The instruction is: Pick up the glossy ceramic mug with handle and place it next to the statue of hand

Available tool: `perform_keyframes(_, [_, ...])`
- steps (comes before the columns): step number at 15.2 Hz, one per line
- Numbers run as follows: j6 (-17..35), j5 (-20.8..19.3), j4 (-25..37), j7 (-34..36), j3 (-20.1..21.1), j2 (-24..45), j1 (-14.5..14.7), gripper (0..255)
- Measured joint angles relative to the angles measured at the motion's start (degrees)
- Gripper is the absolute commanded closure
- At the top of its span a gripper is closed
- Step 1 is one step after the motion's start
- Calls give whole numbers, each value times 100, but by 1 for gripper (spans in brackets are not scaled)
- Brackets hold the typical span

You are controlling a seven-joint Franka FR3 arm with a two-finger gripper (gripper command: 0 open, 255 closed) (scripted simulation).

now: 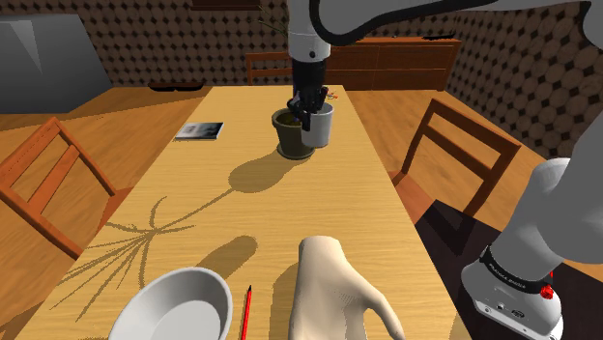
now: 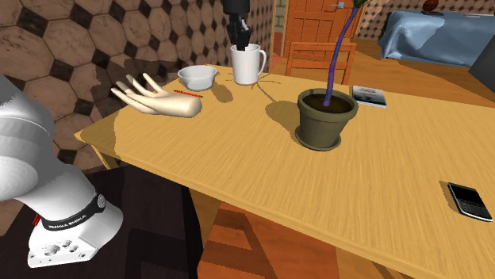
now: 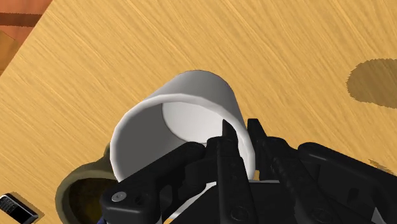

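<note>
A white glossy mug (image 1: 319, 126) hangs above the wooden table (image 1: 367, 203), beside the plant pot (image 1: 288, 133). My gripper (image 1: 307, 108) comes down from above, shut on the mug's rim. In the wrist view the gripper (image 3: 240, 130) pinches the wall of the mug (image 3: 191, 95) between its fingers, and the table lies well below. The pale hand statue (image 1: 333, 290) lies at the near end of the table. In the second exterior view the mug (image 2: 247, 63) hangs under the gripper (image 2: 240, 36), up and to the right of the hand statue (image 2: 155, 99).
A white bowl (image 1: 179, 307) and a red pencil (image 1: 246, 311) lie beside the statue. The potted plant (image 2: 325, 117) stands mid-table, with a booklet (image 1: 199, 130) and a black phone (image 2: 470, 200) further off. Wooden chairs (image 1: 454, 155) flank the table.
</note>
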Motion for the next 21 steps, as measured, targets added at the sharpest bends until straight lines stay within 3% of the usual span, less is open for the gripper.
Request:
perform_keyframes(11, [-314,-214,949,1478,697,749,773,255])
perform_keyframes(21, [346,-249,335,1644,734,810,825,255])
